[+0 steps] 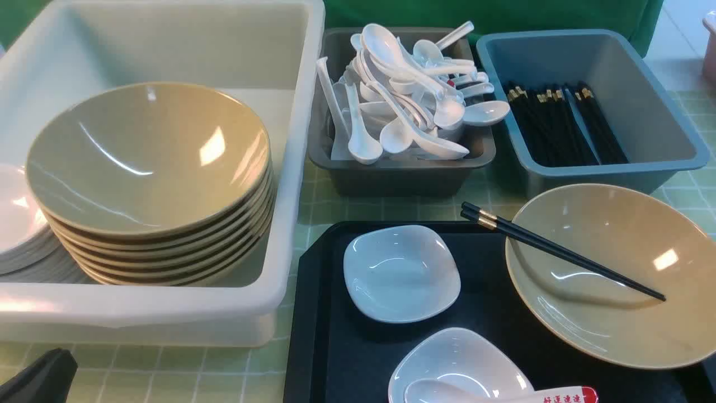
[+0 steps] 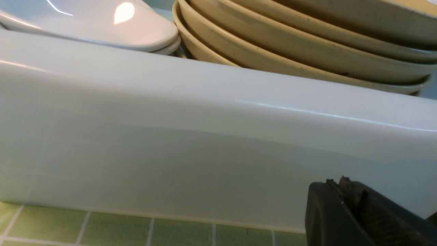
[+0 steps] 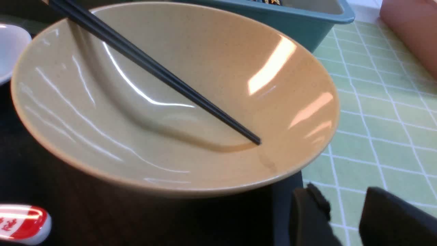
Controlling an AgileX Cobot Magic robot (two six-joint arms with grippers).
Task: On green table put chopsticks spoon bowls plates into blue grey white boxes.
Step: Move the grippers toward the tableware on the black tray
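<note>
On the black tray, a tan bowl (image 1: 615, 274) (image 3: 170, 102) carries a pair of black chopsticks (image 1: 559, 252) (image 3: 153, 66) across its rim. Two white plates (image 1: 401, 273) (image 1: 458, 364) lie beside it, and the red-patched spoon (image 1: 503, 394) (image 3: 20, 222) rests on the nearer plate. The white box (image 1: 291, 168) (image 2: 205, 119) holds stacked bowls (image 1: 151, 179) (image 2: 307, 41) and plates (image 1: 19, 229) (image 2: 102, 24). My left gripper (image 2: 336, 181) (image 1: 39, 375) is shut and empty, close to that box's front wall. My right gripper (image 3: 343, 194) is open and empty over the green table (image 3: 375, 130), just off the bowl's rim.
The grey box (image 1: 391, 173) is heaped with plain white spoons (image 1: 414, 95). Several chopsticks (image 1: 559, 123) lie in the blue box (image 1: 660, 117) (image 3: 290, 20). A pinkish object (image 3: 409, 27) stands at the table's right. The black tray (image 1: 324, 336) fills the near middle.
</note>
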